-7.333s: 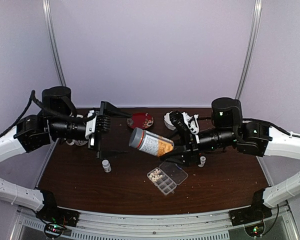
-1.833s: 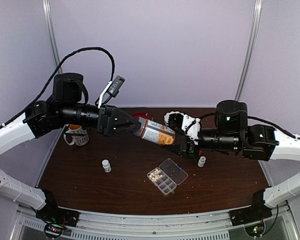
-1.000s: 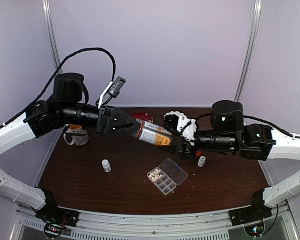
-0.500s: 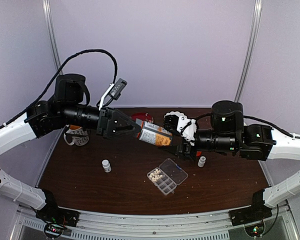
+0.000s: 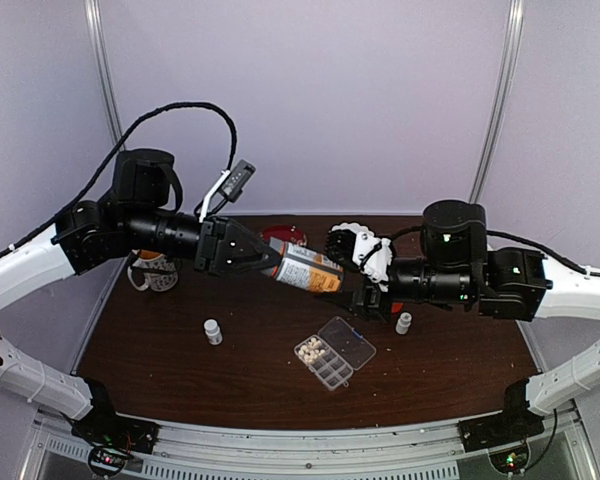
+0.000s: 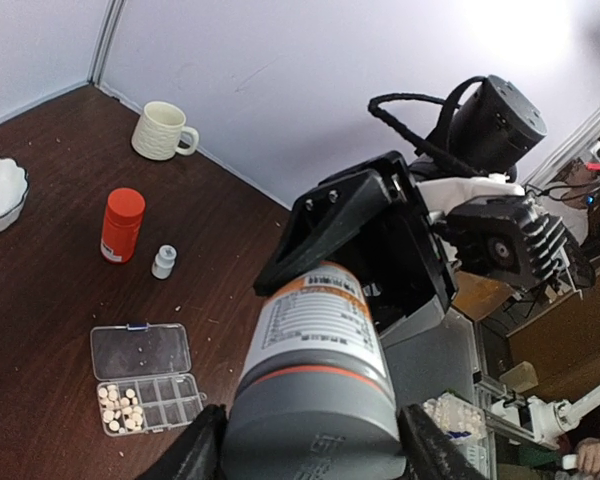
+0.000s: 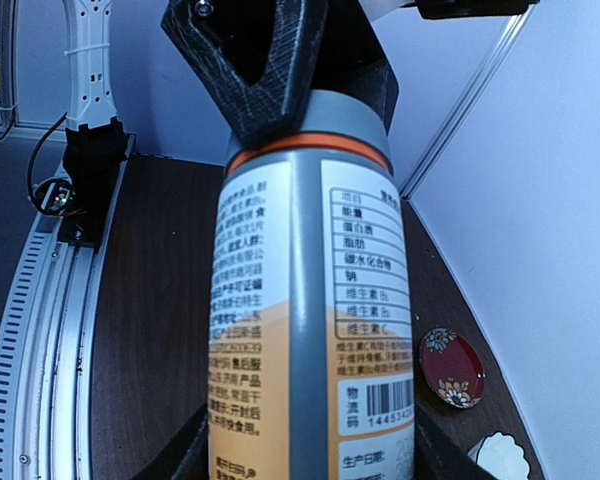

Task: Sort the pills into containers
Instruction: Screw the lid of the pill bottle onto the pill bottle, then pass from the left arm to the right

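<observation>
labelled bottle, grey cap, tilted above brown table. small white vial upright at left, second vial at right. mug at left edge.

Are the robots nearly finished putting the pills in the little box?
Not nearly. Done: the pill box lies open, with pills at one end only. In hand: the right jaws hold the big bottle in the air and the left jaws clasp its grey cap, not yet off. Left: opening it and filling the empty cells.
</observation>
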Available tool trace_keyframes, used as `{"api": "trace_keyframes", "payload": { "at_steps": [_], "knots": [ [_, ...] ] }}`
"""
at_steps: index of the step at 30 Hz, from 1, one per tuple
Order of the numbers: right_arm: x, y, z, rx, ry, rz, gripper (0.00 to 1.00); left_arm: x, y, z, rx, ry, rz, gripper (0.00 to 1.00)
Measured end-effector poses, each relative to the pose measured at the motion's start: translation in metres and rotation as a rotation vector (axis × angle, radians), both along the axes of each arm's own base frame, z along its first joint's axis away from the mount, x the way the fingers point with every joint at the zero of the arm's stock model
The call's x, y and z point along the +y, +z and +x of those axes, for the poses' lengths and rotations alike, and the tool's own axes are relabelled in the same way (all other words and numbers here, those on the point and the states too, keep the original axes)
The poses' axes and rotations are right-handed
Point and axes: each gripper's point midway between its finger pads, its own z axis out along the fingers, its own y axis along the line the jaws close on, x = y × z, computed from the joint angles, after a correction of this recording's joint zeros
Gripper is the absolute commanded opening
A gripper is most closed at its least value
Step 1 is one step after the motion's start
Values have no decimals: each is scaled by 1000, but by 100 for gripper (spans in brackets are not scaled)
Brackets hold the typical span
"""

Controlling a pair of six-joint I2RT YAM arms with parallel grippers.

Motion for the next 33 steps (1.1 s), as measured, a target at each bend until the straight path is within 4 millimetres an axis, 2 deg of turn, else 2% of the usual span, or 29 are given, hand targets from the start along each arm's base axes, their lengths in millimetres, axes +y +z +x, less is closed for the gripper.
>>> {"api": "trace_keyframes", "payload": {
  "at_steps": [3, 5, 9, 11, 13, 15, 21, 27, 33],
  "knots": [
    [0, -1, -1, 3, 3, -7, 0, 0, -1, -1, -9, -9, 3, 10],
    [1, -3, -1, 9, 6, -13, 0, 0, -3, 0, -11, -13, 9, 0],
    [3, -5, -3, 28, 30, -34, 0, 2, -6, -1, -28, -21, 23, 0],
    [5, -5, -5, 40, 50, -42, 0, 2, -7, -1, -49, -25, 25, 6],
    [5, -3, -6, 48, 67, -40, 0, 4, -6, -4, -93, -41, 19, 6],
    [6, -2, -9, 56, 93, -43, 0, 6, -8, -10, -168, -76, 20, 0],
    [8, -2, -23, 97, 188, -31, 0, 14, -19, -29, -467, -209, 52, 0],
    [10, 5, -29, 137, 242, -2, 0, 17, -28, -27, -741, -294, 92, 0],
    [11, 2, -27, 166, 239, -4, 0, 17, -35, -22, -876, -315, 139, 0]
  ]
}}
